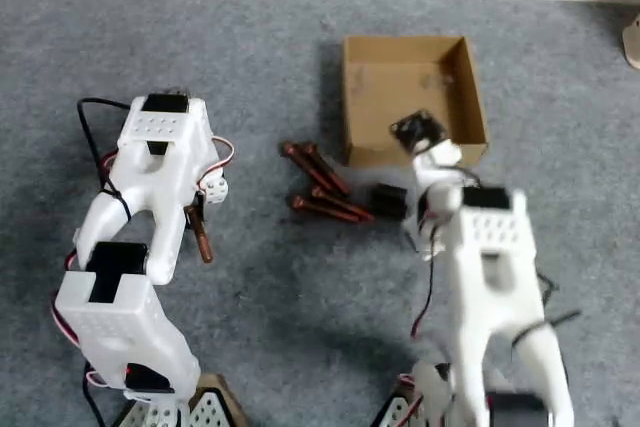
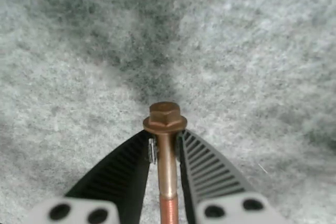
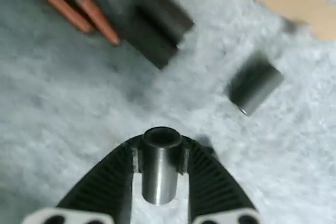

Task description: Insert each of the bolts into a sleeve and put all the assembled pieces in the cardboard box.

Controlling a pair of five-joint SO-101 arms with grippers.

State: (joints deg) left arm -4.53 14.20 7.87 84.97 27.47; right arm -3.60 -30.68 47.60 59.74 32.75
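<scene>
Copper hex-flange bolt (image 2: 167, 153) clamped in left fingers (image 2: 209, 174); smooth dark tubular sleeve (image 3: 160, 169) gripped by right fingers (image 3: 212, 182).

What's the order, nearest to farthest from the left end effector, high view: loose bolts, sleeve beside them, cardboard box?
1. Loose bolts, table centre.
2. Sleeve past the bolts and cardboard box at the back: too close to call.

Coppery metal bolt (image 2: 167, 145), dark smooth metal sleeve (image 3: 160, 166), matt cardboard box (image 1: 408, 97), fuzzy grey carpet (image 1: 270, 297).
</scene>
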